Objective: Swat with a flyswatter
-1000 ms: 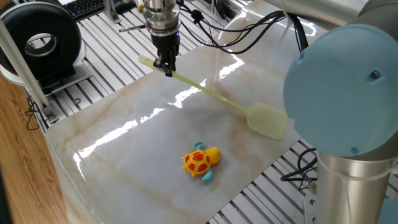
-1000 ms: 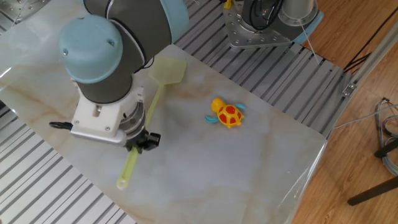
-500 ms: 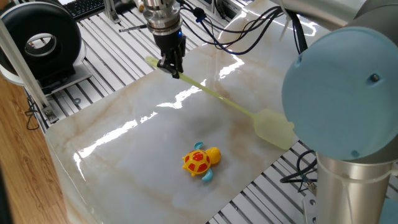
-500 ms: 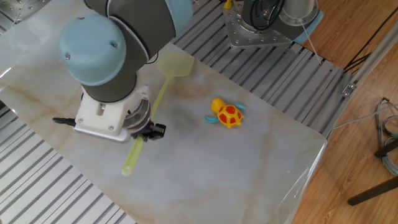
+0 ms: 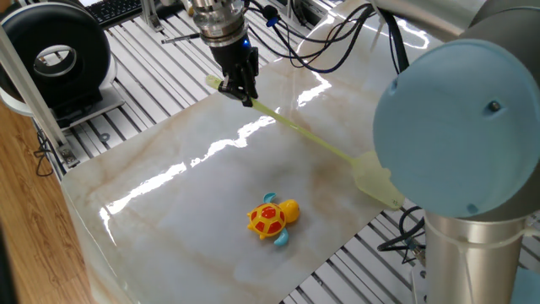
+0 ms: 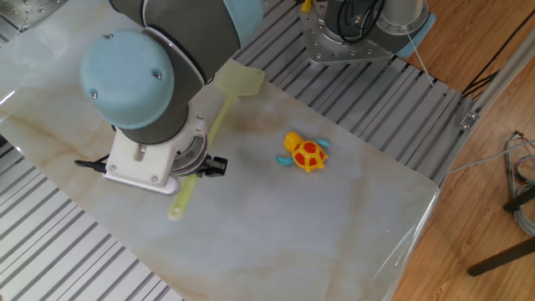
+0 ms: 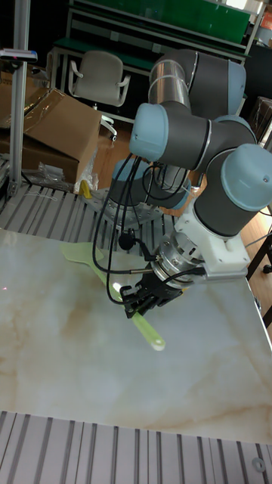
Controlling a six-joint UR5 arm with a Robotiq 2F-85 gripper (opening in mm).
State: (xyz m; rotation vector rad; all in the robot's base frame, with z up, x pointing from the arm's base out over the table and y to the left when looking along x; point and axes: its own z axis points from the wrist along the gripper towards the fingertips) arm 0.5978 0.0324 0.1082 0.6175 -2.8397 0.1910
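One toy turtle (image 5: 272, 219), orange and yellow with blue flippers, sits nearest the front edge of the marble tabletop (image 5: 169, 203) in one fixed view, alone and well apart from everything else. Beyond it the flyswatter (image 5: 295, 133) slants across the slab, its long pale yellow-green handle running from upper left down to the right, where the flat head (image 5: 377, 181) is partly hidden behind the big blue cap of the arm (image 5: 456, 127). The swatter is lifted off the surface and tilted, not lying flat. Farther back the gripper (image 5: 237, 88) is clamped on the handle close to its butt, with a short stub of handle sticking out past the fingers. In the other fixed view the head (image 6: 239, 80) lies near the far edge of the slab, by the slatted metal frame (image 6: 368, 92), and the turtle (image 6: 306, 154) is to one side of the handle, not touching it. The tall fixed view shows the dark fingers (image 7: 143, 296) closed around the handle (image 7: 148, 328), the free end pointing down toward the table. At the far left corner stands a round black device (image 5: 55, 55) beside the slats.
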